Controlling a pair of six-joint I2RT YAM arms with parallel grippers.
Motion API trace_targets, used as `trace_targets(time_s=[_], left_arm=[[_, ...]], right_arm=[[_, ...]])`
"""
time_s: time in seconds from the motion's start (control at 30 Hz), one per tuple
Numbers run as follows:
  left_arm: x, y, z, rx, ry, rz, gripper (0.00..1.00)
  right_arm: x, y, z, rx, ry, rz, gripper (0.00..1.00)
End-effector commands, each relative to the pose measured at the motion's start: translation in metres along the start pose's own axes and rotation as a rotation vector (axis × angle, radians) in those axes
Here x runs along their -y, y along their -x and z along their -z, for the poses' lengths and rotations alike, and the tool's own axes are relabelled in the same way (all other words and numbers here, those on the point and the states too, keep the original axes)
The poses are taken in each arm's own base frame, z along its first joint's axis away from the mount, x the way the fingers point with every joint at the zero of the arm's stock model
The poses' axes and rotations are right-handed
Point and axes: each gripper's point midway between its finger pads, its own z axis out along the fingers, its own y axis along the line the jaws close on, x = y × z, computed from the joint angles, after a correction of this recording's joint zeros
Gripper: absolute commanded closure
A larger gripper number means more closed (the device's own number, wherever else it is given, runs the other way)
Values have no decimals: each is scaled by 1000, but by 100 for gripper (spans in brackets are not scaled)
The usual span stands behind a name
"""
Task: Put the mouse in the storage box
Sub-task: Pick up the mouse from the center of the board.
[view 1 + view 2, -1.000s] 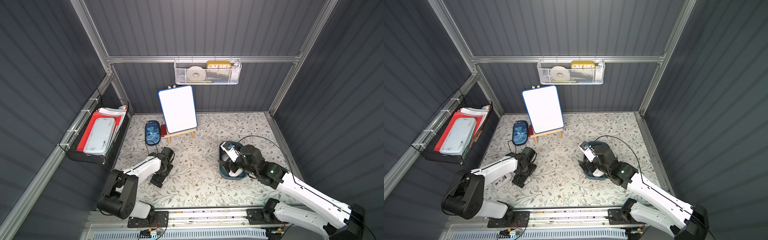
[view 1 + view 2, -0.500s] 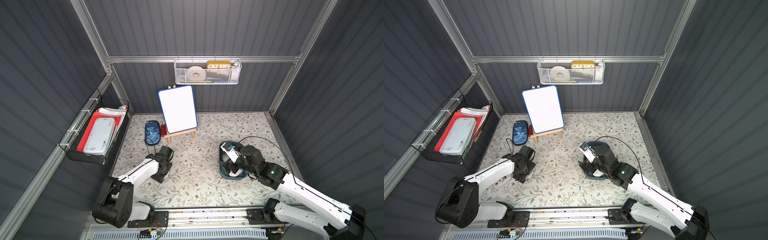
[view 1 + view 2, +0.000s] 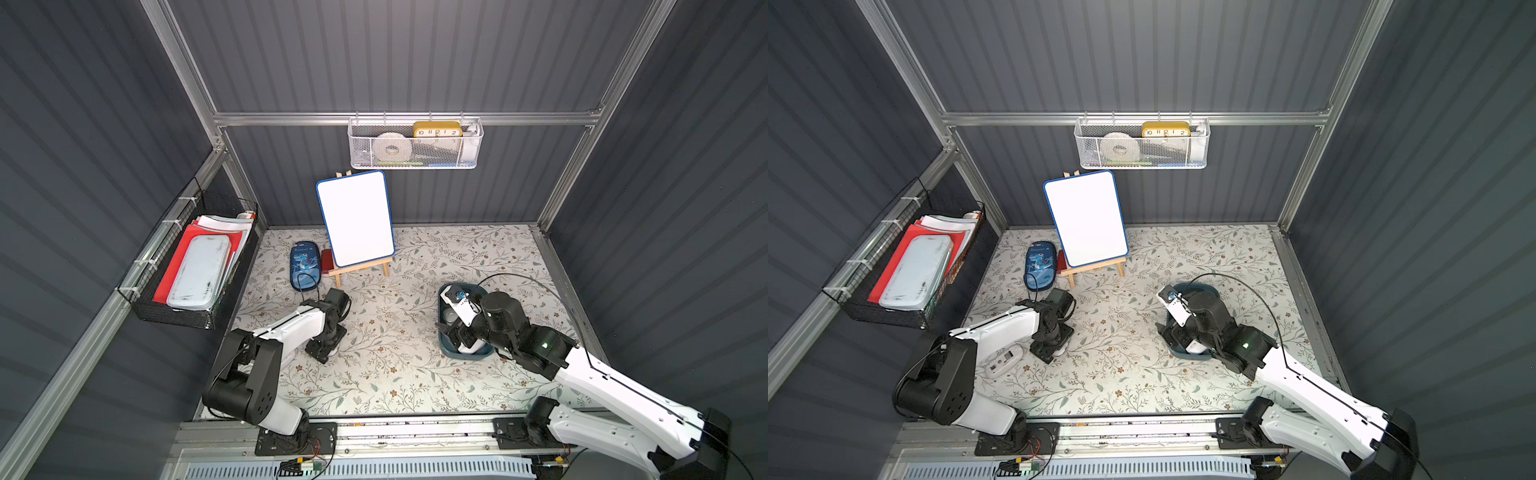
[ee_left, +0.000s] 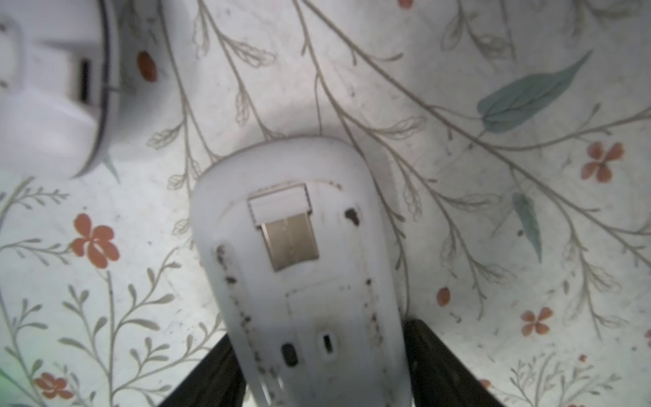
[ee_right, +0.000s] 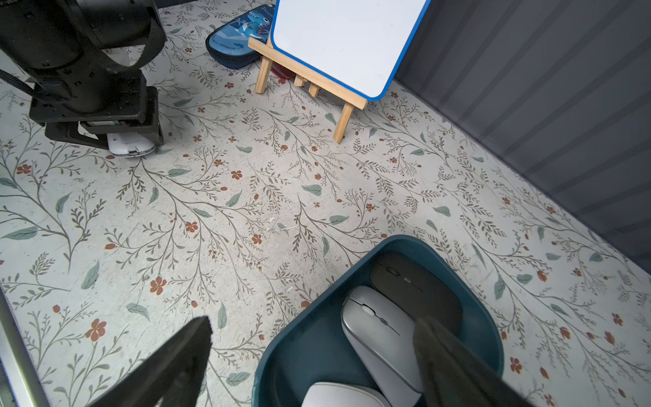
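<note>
One white mouse (image 4: 303,282) is gripped by the left gripper (image 4: 317,333) on the floral worktop (image 4: 493,211), on the robot's left side and well apart from the storage box (image 5: 387,243). The black jaws are seen pressed against both long flanks, so the pick-up is judged to be the step in hand, with the lift not yet made.

The mouse is laid belly-up: its underside, with the receiver (image 4: 290,243) stowed in its slot, is turned toward the wrist camera. Its long axis is laid flat on the worktop, at right angles to the line between the jaws. A rounded end is left projecting beyond them, turned roughly toward the box side in the right wrist view. Whether that end is nose or tail cannot be told. A second white mouse (image 3: 1004,360) is lying just beside the left arm.

The right gripper (image 5: 313,327) is held wide open and empty over the box, where a black mouse (image 5: 415,289), a silver mouse (image 5: 380,334) and a pale mouse (image 5: 338,394) are already lodged.

Next, a straight lift would be called for, then a carry across the worktop and a release over the little bare floor left in the box. The right arm would probably have to be drawn clear first.
</note>
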Motion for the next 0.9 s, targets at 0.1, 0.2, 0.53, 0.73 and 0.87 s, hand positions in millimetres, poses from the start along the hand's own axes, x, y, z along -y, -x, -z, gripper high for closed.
trace_targets(time_s=[0.1,0.2,0.53,0.73,0.87], left_arm=[[10,-2,-5,-19,-45,-32,40],[19,1,9,-5,-107,-44,43],[116,-1,160,113,-875,-404,44],[150,-22,244,308,-1152,-725,43],[169,-57,281,475,-1246,-972,38]], right_arm=[[0,-2,2,1,-6,13,6],[0,-1,2,1,-5,10,6],[-3,23,16,114,27,-97,6],[13,44,31,201,-33,-173,5],[26,68,50,291,-48,-271,1]])
